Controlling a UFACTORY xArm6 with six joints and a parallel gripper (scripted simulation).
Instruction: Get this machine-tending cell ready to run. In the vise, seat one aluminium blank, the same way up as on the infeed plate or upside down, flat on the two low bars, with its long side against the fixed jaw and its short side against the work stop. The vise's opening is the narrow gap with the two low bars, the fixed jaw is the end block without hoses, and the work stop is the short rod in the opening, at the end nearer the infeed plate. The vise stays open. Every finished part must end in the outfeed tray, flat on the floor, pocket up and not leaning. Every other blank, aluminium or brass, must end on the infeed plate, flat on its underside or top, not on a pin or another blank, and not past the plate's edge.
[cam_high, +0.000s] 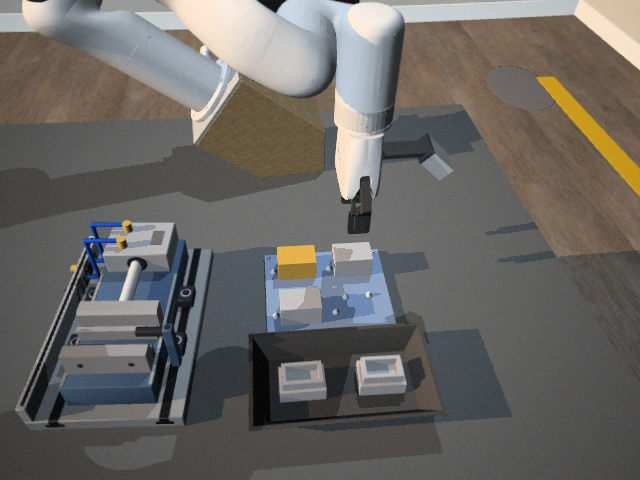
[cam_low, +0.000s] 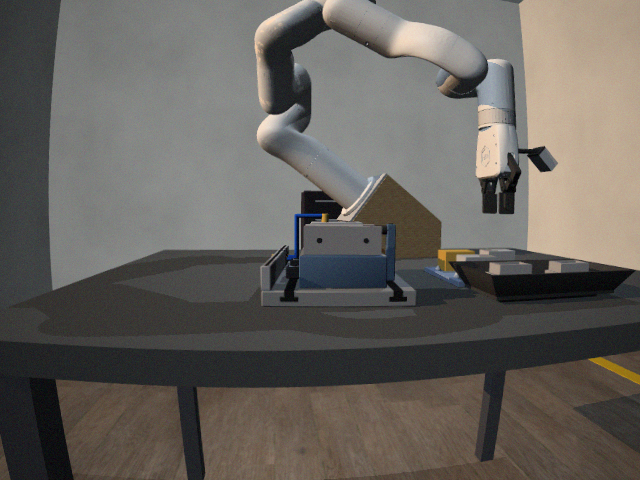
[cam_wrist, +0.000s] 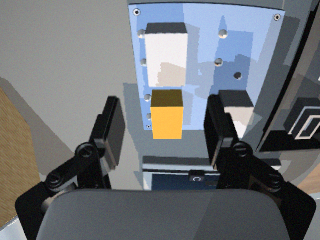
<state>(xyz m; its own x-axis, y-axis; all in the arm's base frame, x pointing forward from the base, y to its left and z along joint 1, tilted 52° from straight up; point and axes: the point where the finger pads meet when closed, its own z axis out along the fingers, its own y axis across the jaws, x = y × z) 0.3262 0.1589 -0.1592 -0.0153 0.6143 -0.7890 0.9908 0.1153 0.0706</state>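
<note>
Table (cam_low: 155, 310) of dark grey on four legs, wood-plank flooring underneath, plain grey wall behind, beige wall at the right, yellow floor stripe (cam_high: 589, 129) off to the right. Taking the infeed plate (cam_high: 382, 304) as landmark and going left to right: one vise (cam_high: 116, 320) well to its left, blue-bodied on a grey base, opening between its blocks holding no blank, short dark work stop (cam_high: 147, 330) at the end nearer the plate. On the plate itself three blanks: one brass blank (cam_high: 296, 261) at the far left corner, one aluminium blank (cam_high: 300, 304) just in front of that, a second aluminium blank (cam_high: 352, 258) at the far right corner, all lying flat between small pins. One dark outfeed tray (cam_high: 258, 372) touching the plate's near edge, with two finished parts (cam_high: 301, 381) (cam_high: 381, 374) side by side, pockets up. One gripper (cam_low: 498, 202) well above the plate's far edge, pointing straight down, fingers spread partway, nothing between them. One tan wedge pedestal (cam_high: 258, 134) behind the plate, carrying the arm.
</note>
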